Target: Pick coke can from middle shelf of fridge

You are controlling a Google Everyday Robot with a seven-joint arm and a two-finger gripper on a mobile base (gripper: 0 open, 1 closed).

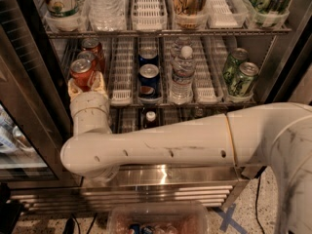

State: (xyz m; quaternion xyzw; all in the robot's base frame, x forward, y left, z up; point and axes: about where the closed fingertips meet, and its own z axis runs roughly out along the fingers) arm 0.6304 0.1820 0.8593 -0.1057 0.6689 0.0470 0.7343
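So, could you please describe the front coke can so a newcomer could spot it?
In the fridge, find the middle shelf and its leftmost lane. The coke can stands at that lane's front, with the tool at its base. It is red with a silver top, unlike the blue cans mid-shelf and green cans right; more red cans queue behind it.

So my claw (87, 85) sat right up at the front coke can (81, 71), left end of the middle shelf (209, 100) in the fridge (30, 106). Pepsi cans (148, 77) and a water bottle (182, 74) stood further right.
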